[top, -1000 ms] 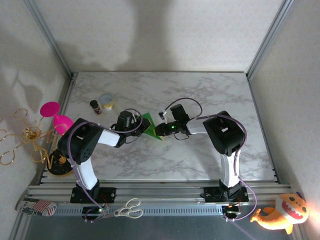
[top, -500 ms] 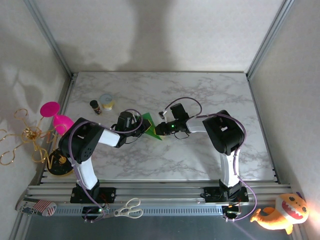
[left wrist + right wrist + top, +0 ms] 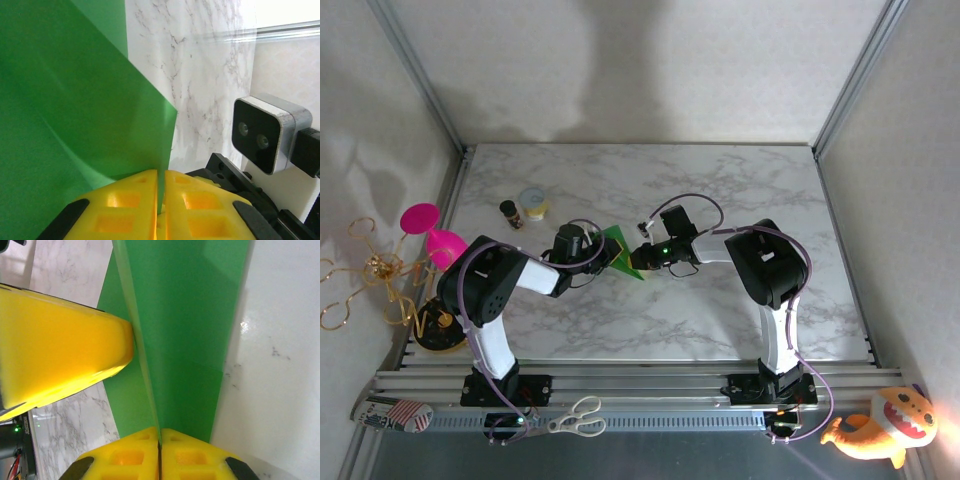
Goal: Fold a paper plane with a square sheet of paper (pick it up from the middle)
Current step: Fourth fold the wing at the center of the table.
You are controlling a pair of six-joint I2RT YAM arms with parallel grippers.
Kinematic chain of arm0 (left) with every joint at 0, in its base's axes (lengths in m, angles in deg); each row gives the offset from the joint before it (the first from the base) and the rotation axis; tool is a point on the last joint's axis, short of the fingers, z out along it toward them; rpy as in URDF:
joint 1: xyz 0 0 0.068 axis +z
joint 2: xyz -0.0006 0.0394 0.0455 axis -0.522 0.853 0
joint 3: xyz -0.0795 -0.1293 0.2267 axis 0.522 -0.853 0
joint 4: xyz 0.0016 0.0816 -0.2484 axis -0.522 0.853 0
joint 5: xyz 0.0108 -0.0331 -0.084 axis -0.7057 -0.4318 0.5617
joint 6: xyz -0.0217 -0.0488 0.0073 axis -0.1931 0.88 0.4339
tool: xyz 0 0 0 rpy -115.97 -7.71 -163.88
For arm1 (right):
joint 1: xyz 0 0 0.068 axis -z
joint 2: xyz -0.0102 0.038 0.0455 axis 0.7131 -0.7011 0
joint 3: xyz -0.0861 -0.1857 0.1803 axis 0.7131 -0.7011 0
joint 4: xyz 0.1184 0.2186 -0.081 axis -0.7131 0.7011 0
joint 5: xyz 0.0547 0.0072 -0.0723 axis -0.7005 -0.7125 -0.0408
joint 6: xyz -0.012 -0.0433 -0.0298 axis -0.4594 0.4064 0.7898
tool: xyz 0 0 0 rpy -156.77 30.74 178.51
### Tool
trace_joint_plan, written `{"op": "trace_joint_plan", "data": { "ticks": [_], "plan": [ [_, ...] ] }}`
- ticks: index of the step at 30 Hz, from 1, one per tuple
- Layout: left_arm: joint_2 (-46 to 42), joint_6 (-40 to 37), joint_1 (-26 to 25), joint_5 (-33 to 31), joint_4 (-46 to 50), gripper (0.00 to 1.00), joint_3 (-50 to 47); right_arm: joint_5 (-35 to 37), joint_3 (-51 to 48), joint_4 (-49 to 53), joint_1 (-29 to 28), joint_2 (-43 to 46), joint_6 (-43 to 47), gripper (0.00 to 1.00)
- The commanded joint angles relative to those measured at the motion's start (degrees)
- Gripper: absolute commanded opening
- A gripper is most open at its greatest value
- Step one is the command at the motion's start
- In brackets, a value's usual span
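so the left pincer (image 3: 161,176) from 9 o'clock and the right pincer (image 3: 160,434) from 3 are both clamped tight on the half-folded green sheet of paper (image 3: 617,250), standing it on edge near the counter's (image 3: 720,190) middle, probably to keep that crease taut.

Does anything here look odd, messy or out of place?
Nothing is spilled or broken. The green paper, already creased, is pinched from both sides by the left pincer and the right pincer. One oddity: scissors lie on the front rail.
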Motion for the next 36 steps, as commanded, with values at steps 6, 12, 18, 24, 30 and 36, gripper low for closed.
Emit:
{"op": "trace_joint_plan", "data": {
  "ticks": [6,12,18,24,30,36],
  "plan": [
    [2.33,1.23,0.73,0.72,-2.69,0.11,-0.30,5.11,-0.59,5.97,-1.05,-5.10,0.76,0.14],
    [2.88,1.06,0.71,0.63,-2.86,0.11,-0.46,4.73,-0.63,6.13,-1.00,-4.55,0.89,0.17],
    [3.24,0.97,0.76,0.55,-2.78,0.11,-0.51,4.15,-0.35,6.14,-1.03,-3.93,0.64,0.18],
    [3.71,0.88,0.78,0.89,-3.37,0.13,-0.35,4.38,-0.24,6.45,-1.00,-3.68,0.63,0.18],
    [4.13,0.88,0.79,1.86,-4.44,0.16,-0.26,5.20,-0.24,7.02,-1.00,-4.74,0.57,0.17],
    [4.37,0.97,0.79,2.65,-5.54,0.18,-0.17,6.75,-0.06,7.81,-1.00,-5.11,0.60,0.17]
  ]
}}
